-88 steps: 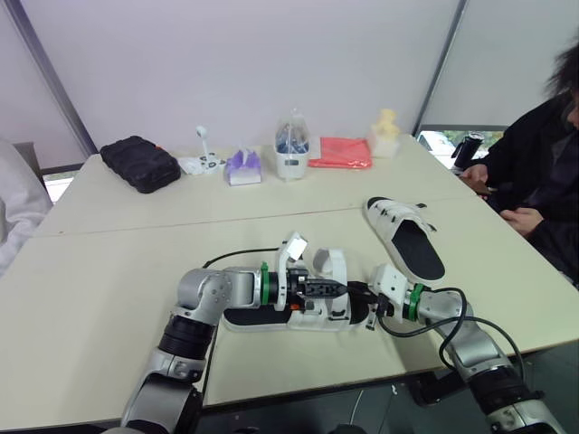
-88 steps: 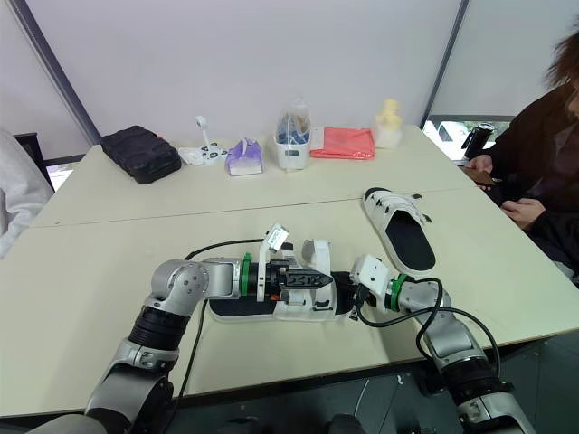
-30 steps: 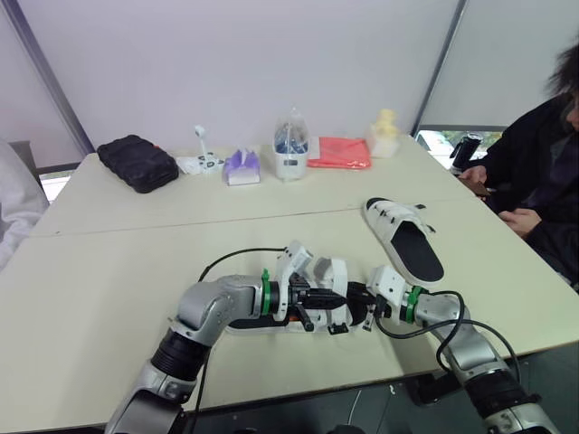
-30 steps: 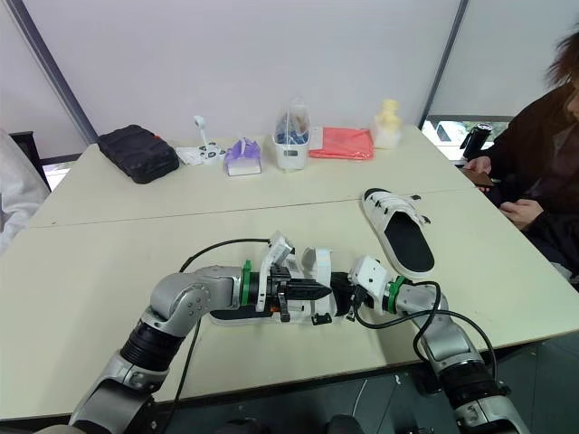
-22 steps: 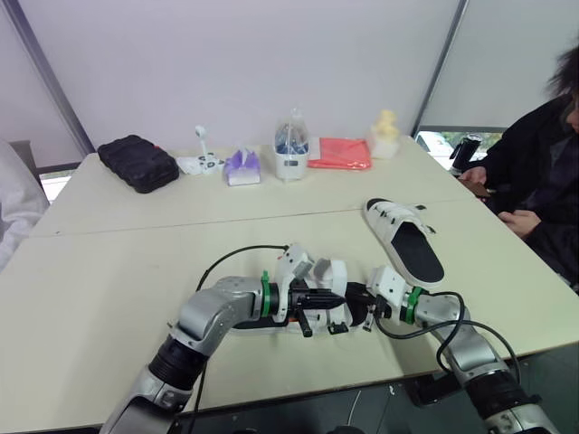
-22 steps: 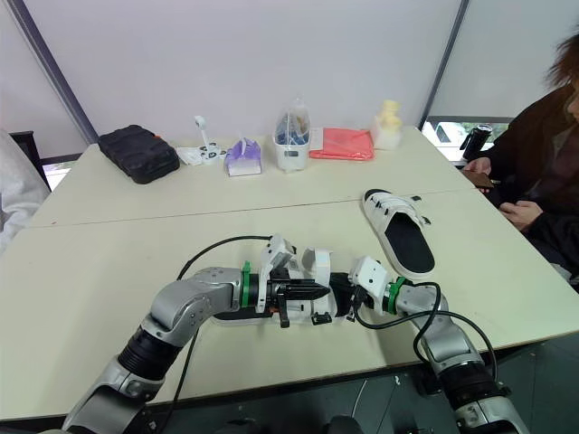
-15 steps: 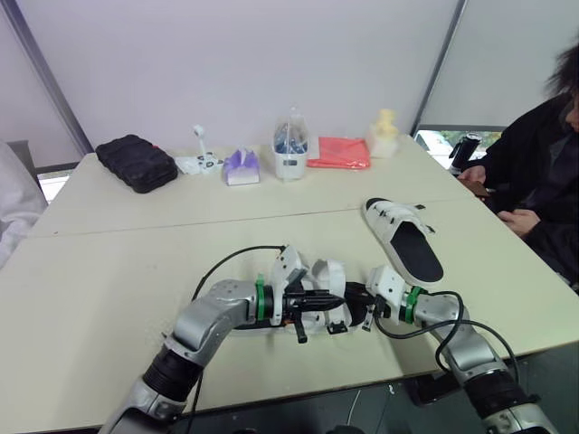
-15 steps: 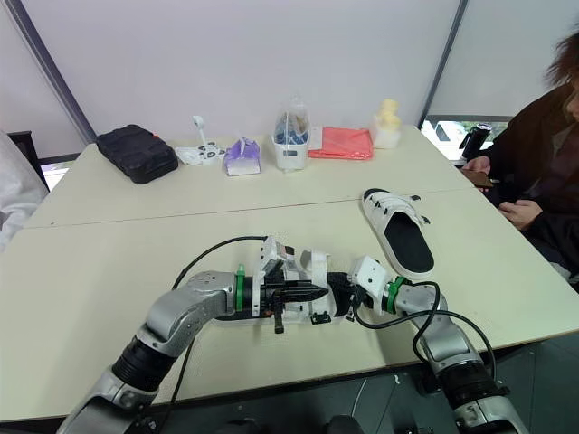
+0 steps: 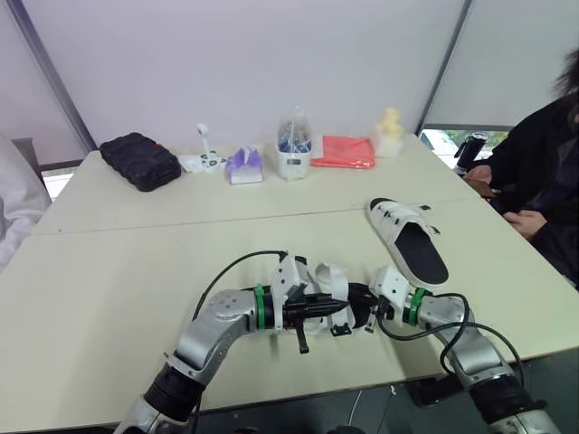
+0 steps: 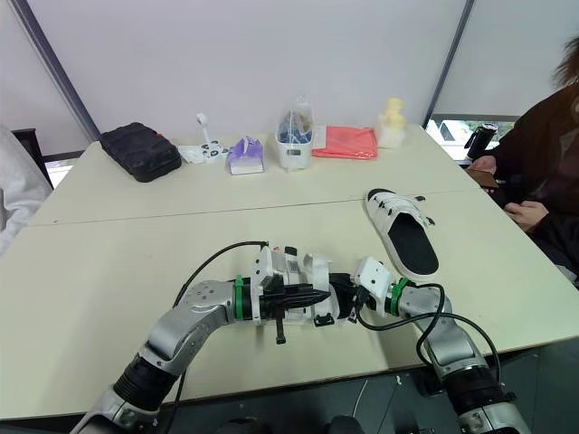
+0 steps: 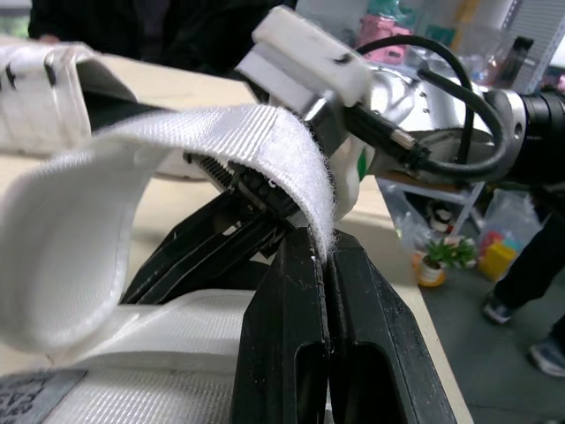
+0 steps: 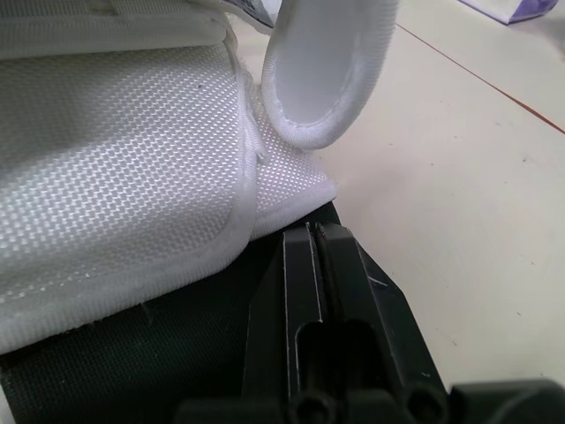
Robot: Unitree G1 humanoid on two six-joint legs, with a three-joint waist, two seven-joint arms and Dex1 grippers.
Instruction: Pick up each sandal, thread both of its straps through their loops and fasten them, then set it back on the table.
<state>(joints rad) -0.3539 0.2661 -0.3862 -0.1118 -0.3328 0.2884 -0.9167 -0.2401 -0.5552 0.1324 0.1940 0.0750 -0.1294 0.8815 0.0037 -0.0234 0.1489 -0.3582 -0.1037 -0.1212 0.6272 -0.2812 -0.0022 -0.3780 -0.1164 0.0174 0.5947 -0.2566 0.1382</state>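
White webbing is pinched in the left claw [image 11: 311, 252], which is clamped shut on the free end of the strap [image 11: 177, 150]. Over the last seconds that wrist has rolled and stayed at about the same place over the near sandal [image 9: 333, 280], so threading looks under way, not finished. The right claw [image 12: 313, 238] is closed against the sandal's end near the desk's [image 9: 109, 271] front edge. The second sandal [image 9: 409, 242] lies well apart.
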